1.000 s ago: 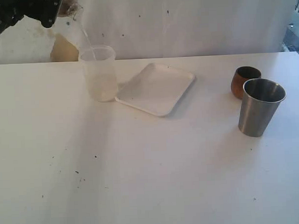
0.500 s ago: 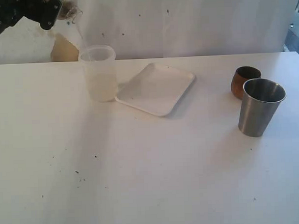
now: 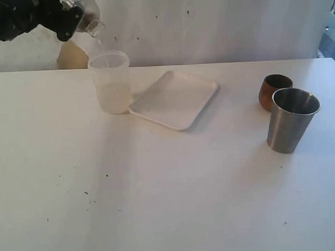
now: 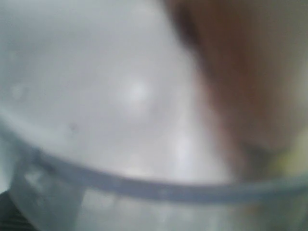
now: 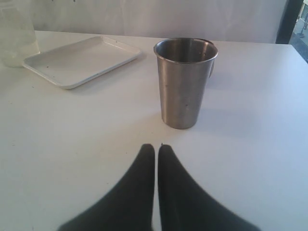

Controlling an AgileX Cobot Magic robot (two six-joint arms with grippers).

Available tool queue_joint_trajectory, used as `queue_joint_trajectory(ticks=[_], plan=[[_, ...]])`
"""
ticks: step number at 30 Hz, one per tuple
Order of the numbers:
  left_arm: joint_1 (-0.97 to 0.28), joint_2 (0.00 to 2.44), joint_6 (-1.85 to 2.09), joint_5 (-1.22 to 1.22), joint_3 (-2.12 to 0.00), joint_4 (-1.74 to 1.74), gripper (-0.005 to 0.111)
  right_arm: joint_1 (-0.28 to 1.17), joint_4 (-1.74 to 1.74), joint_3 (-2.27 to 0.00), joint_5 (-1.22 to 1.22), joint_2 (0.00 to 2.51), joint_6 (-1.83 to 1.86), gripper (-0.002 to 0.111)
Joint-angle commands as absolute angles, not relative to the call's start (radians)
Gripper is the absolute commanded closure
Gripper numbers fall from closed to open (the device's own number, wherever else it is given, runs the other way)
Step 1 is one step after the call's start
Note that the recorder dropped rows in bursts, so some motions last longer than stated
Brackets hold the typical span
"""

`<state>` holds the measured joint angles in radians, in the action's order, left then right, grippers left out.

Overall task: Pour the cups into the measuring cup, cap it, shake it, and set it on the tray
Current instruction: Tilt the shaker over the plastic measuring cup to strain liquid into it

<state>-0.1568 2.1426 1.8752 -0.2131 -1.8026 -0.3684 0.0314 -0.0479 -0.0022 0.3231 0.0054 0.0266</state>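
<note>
Tray (image 3: 175,100) corner beside measuring cup (image 3: 110,86) (near-touching)

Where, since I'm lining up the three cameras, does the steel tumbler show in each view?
Exterior view: the steel tumbler stands upright at the right, in front of the wooden cup.
Left wrist view: not in it; a blurred clear container fills the picture.
Right wrist view: mid-picture, upright, just beyond the shut right gripper.
Shared landmark: the white tray, seen in the exterior and right wrist views.
</note>
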Motion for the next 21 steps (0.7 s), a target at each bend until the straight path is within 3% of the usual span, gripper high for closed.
queue_joint_trajectory(ticks=[1,21], plan=[[-0.167,2.134,1.892,-0.246,-1.814,-0.402,0.107,0.028,-0.05,0.0,0.314,0.0,0.023,0.106],[-0.177,2.155,1.892,-0.167,-1.814,-0.456,0.107,0.028,-0.05,0.0,0.314,0.0,0.023,0.106]])
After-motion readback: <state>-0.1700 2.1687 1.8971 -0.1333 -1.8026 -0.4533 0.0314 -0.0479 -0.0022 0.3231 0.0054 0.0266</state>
